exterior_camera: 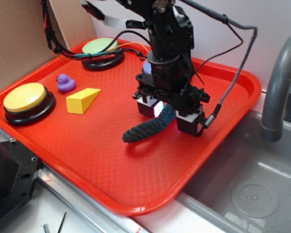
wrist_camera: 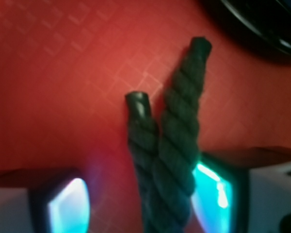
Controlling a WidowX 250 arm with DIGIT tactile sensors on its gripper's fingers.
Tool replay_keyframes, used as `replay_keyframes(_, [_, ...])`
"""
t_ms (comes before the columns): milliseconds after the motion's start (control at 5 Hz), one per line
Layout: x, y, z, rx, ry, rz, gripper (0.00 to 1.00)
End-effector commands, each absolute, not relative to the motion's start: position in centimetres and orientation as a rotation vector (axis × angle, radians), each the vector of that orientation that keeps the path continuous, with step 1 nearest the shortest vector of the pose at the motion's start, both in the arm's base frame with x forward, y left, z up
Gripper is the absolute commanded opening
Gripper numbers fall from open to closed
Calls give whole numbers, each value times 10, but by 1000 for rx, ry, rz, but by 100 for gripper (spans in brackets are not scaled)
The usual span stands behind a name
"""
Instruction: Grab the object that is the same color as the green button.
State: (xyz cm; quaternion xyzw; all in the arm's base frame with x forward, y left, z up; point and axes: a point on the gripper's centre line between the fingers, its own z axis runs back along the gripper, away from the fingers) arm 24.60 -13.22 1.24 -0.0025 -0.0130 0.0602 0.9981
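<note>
Near the tray (exterior_camera: 223,141) middle, gripper (exterior_camera: 170,115) wide open astride the green rope (exterior_camera: 145,130), one pad touching; closing and lifting left.

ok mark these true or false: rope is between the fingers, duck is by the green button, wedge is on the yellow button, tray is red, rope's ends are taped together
1. The rope lies between the fingers of the gripper. True.
2. The duck sits beside the green button. False: it is nearer the yellow button.
3. The wedge rests on the yellow button. False: it lies on the tray.
4. The tray is red. True.
5. The rope's ends are taped together. False: they lie apart.
</note>
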Motion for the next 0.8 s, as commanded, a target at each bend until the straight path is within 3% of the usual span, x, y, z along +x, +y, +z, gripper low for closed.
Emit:
replay_keyframes(0, [239,-124,12,32,10,66,0])
replay_keyframes(600, [187,-121,144,68,-44,-80,0])
